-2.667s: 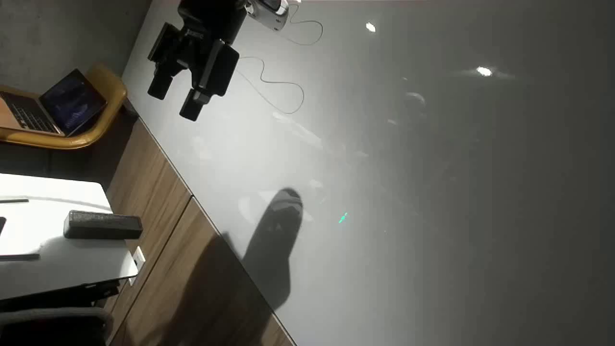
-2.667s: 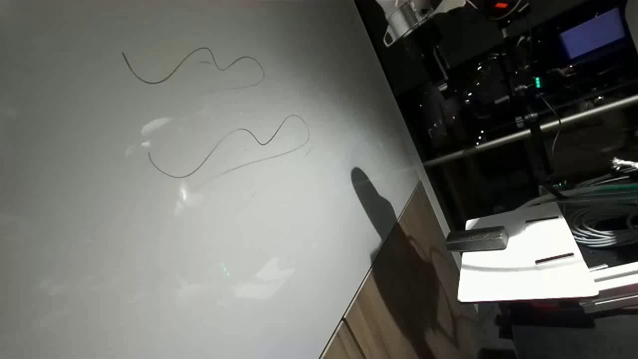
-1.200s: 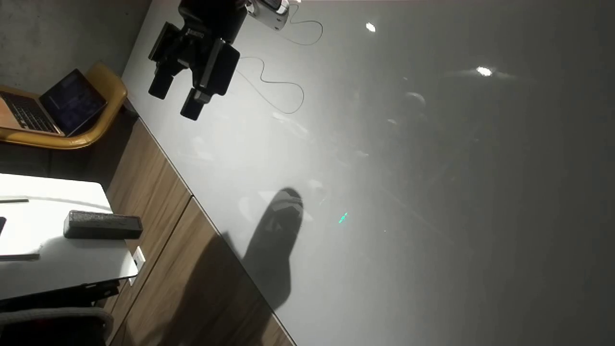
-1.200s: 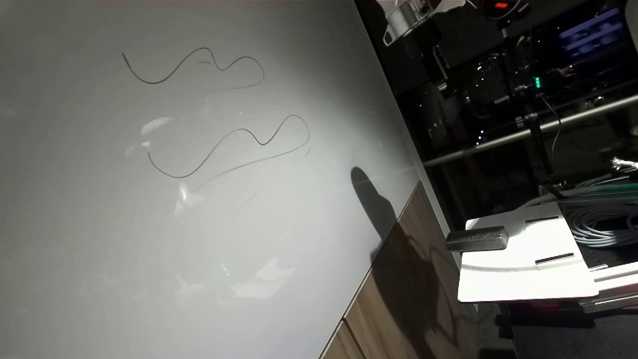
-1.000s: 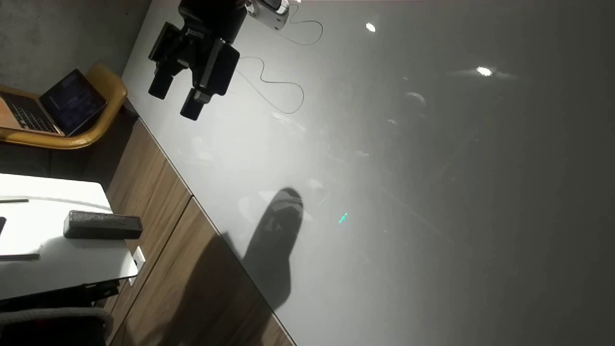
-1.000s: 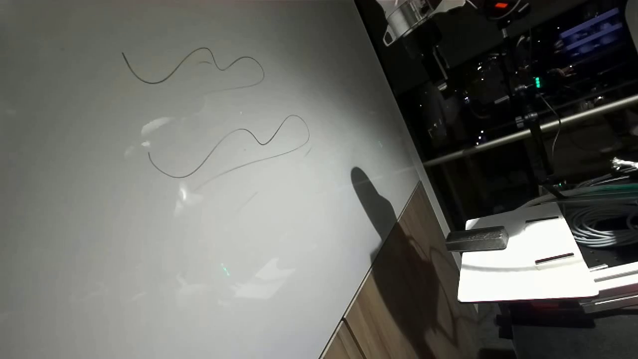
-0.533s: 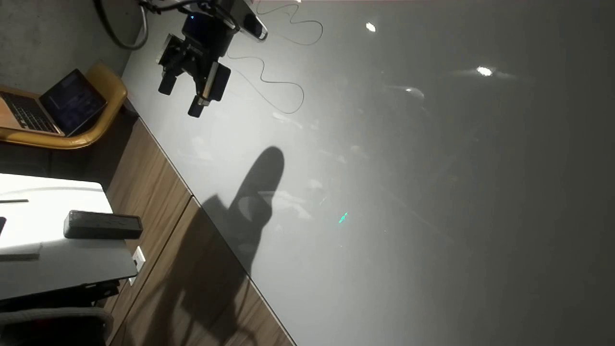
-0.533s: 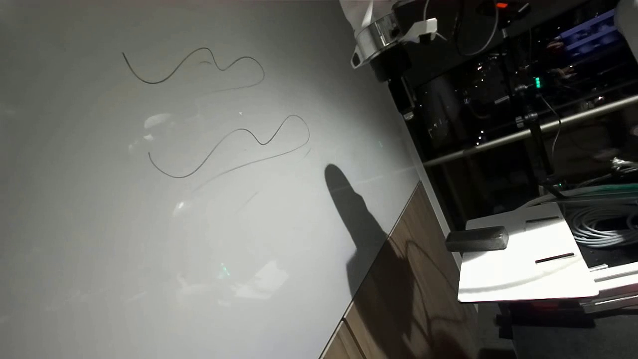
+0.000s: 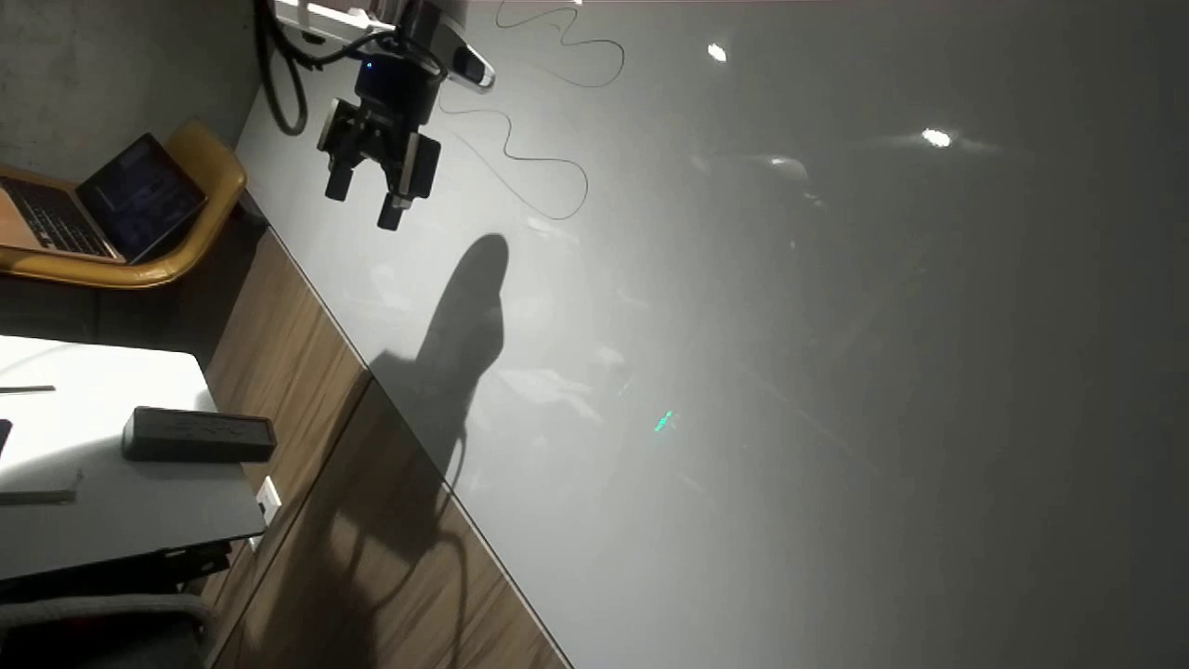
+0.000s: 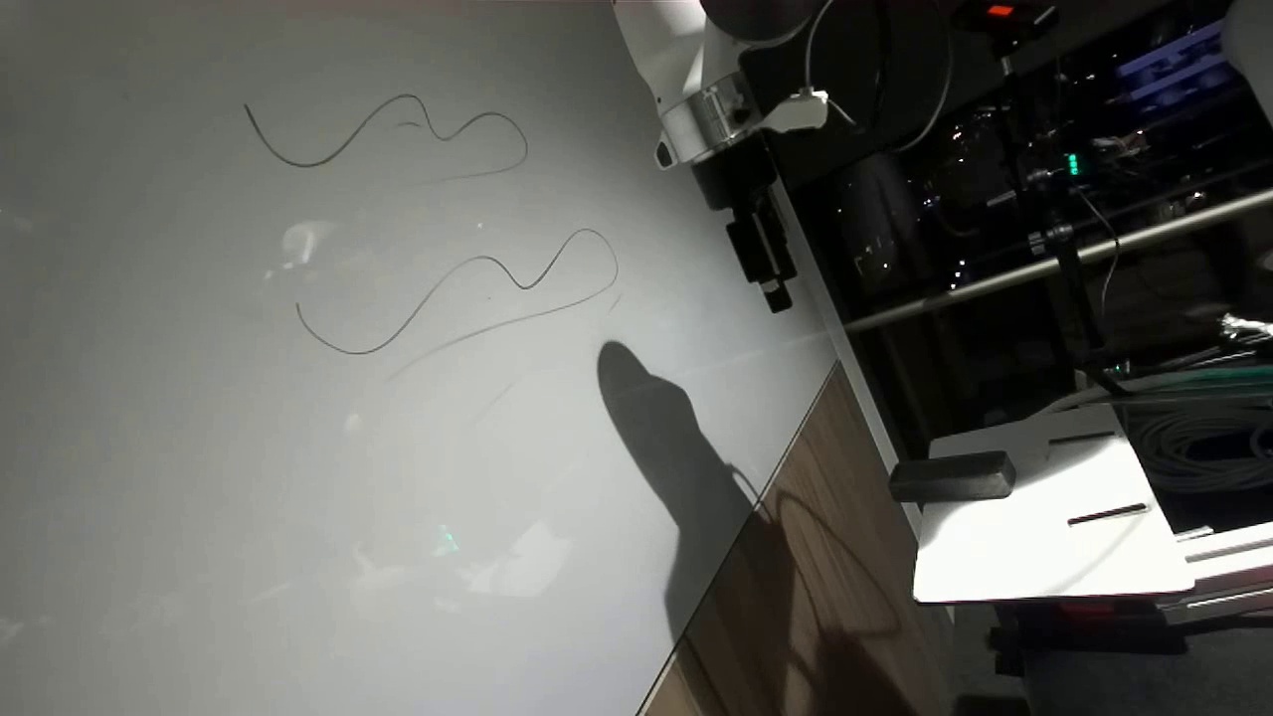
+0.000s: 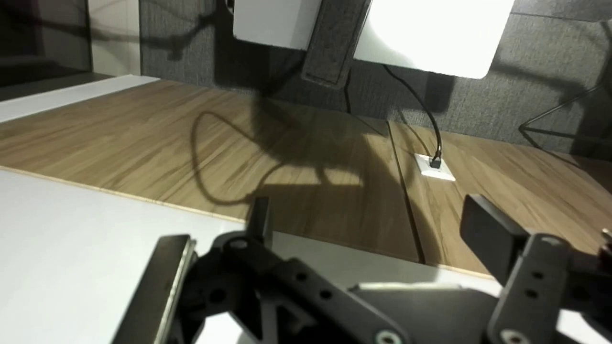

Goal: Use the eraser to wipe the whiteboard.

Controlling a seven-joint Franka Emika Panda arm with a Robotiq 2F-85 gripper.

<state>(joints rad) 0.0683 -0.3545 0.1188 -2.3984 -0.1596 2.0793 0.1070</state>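
Note:
The eraser (image 9: 200,437), a dark oblong block, lies on the small white tabletop (image 9: 121,506) with one end jutting past the edge. It also shows in an exterior view (image 10: 953,477) and at the top of the wrist view. The whiteboard (image 9: 790,307) is large, glossy and pale; two thin squiggly marker lines (image 10: 524,287) run across it. My gripper (image 9: 363,206) is open, its fingers (image 11: 492,234) wide apart with nothing between them. It hangs in front of the board near the lower marker line, away from the eraser. The arm hides part of the board.
Wooden panelling (image 9: 307,344) borders the board, with a white outlet (image 11: 435,167) and a plugged-in cable. A yellow chair (image 9: 176,265) holds an open laptop (image 9: 139,200). Coiled cables (image 10: 1198,447) lie beside the tabletop. The arm's shadow (image 10: 666,428) falls on board and panelling.
In an exterior view my gripper has come left and down, with more arm showing; in both, its shadow has shifted. The gripper has stayed open and the eraser has not moved.

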